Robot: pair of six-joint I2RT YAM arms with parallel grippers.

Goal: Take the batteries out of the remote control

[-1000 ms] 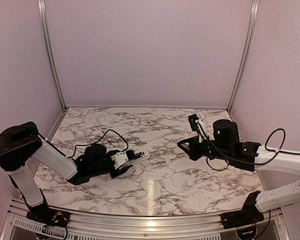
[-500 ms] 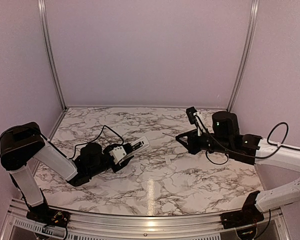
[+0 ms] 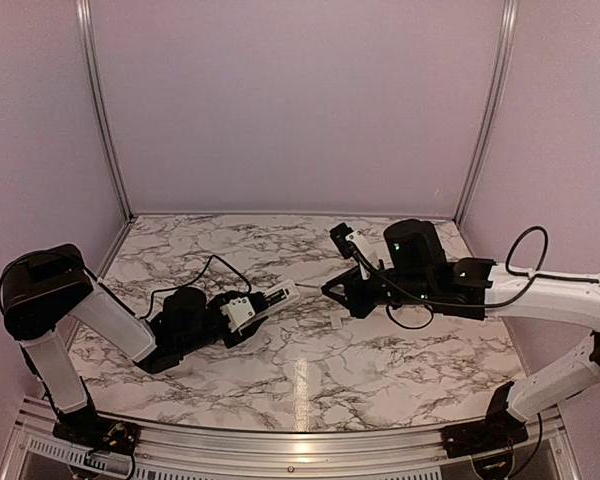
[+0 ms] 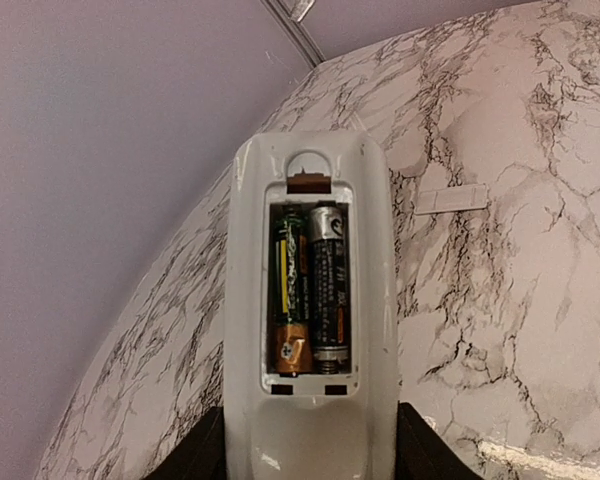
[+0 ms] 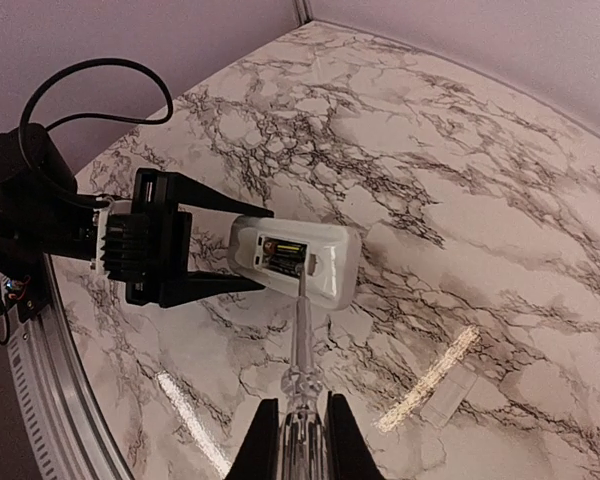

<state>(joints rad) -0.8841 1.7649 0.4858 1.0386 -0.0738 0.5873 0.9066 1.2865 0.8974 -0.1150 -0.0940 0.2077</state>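
The remote (image 4: 312,200) is gripped by the left tool (image 5: 225,250), batteries (image 4: 330,290) exposed. A rod (image 5: 300,340), tip at the remote's edge, is clamped in the right tool (image 5: 302,440).

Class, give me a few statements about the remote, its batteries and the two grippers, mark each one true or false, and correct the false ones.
1. The left gripper holds the remote with its open bay facing the wrist camera. True.
2. The bay is empty. False: two batteries lie side by side in it.
3. The right gripper is shut on a thin rod that points at the remote. True.
4. The cover is fitted on the remote. False: it lies flat on the table, apart from the remote.
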